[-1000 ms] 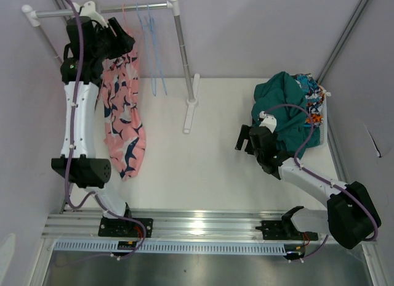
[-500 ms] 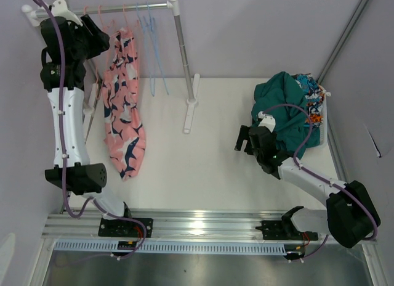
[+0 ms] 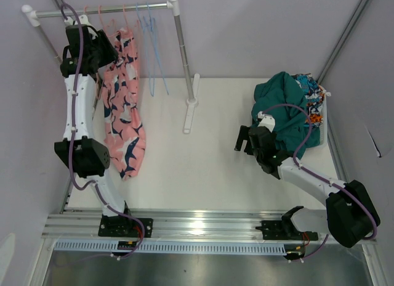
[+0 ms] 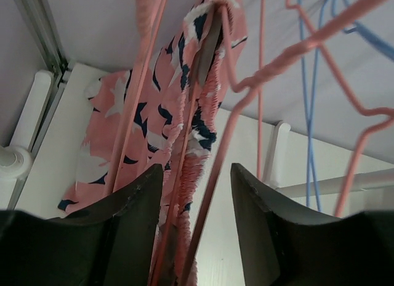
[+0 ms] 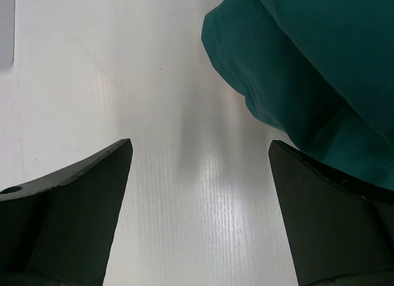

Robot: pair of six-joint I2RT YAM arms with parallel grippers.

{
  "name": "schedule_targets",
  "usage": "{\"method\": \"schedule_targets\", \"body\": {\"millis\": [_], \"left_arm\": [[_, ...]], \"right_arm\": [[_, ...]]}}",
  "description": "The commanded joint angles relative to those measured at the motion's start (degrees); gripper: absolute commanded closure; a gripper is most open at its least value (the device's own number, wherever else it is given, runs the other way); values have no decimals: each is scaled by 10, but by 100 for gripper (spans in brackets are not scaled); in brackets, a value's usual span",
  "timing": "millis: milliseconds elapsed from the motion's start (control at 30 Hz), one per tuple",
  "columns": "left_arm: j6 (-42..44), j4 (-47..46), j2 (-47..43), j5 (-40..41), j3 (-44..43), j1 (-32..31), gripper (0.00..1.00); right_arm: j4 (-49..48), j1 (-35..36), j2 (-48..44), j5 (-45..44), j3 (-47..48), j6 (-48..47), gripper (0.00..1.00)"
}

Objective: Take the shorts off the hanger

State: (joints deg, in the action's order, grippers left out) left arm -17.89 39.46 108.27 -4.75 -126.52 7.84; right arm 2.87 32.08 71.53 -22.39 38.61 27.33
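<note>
Left claw (image 4: 196, 175) wide around pink shorts (image 4: 98, 150) (on hanger (image 4: 271, 67)) — right claw (image 5: 200, 156) wide.

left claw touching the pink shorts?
Cannot tell. Left wrist view: the pink shorts and hanger wire run through the open left claw, but neither contact nor gap shows plainly.

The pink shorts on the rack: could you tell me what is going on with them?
The left gripper is up at the rail, open, straddling the waistband of the pink shorts and a pink hanger wire. The shorts still hang there, not yet freed. The right gripper is open over the table, beside a heap topped by teal shorts.
</note>
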Motion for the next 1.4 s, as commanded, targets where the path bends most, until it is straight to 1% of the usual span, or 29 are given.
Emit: {"method": "schedule_targets", "body": {"millis": [0,67,133,167,200,233,267,500,633,767,833,867,900,933,967,1000,1033,1067,1100,1200,1233,1267,1333,1367], "left_arm": [[11,-2,5,8,-36,6,47],[12,-3,12,4,-36,6,51],[8,-5,17,-1,-36,6,63],[5,-5,17,0,-38,6,72],[1,-5,19,5,-43,7,90],[-1,-2,20,6,-50,7,96],[-1,4,19,7,-54,7,100],[-8,3,-23,11,-65,0,100],[-12,17,-53,0,-97,-6,100],[-15,26,-117,-6,-92,-10,100],[-23,35,-146,-8,-59,-14,100],[-22,32,-188,-7,-38,-26,100],[-19,20,-216,3,11,-38,100],[-15,-8,-243,12,68,-47,100],[-11,-19,-293,23,93,-68,100],[-10,-27,-313,38,128,-72,100],[-10,-26,-331,40,148,-75,100],[-16,-21,-344,42,155,-93,100],[-18,-17,-371,41,166,-97,100],[-14,-16,-412,41,204,-100,100],[-13,-17,-436,45,219,-100,100],[-11,-16,-448,44,234,-100,100],[-8,-14,-473,38,253,-100,100],[-9,-13,-481,34,267,-100,100]], "right_arm": [[-19,2,0,-4,16,-3,1],[-20,2,0,-4,16,-3,1],[-21,1,-1,-3,15,-3,1],[-21,1,0,-2,14,-3,1],[-22,1,-1,-1,14,-3,1],[-23,2,-1,-1,14,-3,1],[-22,1,0,0,14,-3,1],[-22,1,4,2,16,-7,1],[-22,1,5,4,16,-10,1],[-23,2,9,7,22,-13,1],[-21,7,9,4,25,-18,1],[-23,12,9,-3,26,-22,0],[-22,18,8,-9,26,-27,1],[-22,37,5,-19,26,-35,1],[-22,47,1,-31,26,-38,1],[-22,58,-2,-51,25,-43,1],[-39,77,-6,-61,24,-53,1],[-38,87,-16,-70,25,-58,1],[-33,98,-23,-84,32,-63,1],[3,155,-65,-112,51,-72,1],[14,173,-74,-134,69,-75,1],[17,214,-95,-148,79,-87,1],[17,262,-108,-191,112,-105,1],[13,308,-111,-199,125,-128,1]]}}
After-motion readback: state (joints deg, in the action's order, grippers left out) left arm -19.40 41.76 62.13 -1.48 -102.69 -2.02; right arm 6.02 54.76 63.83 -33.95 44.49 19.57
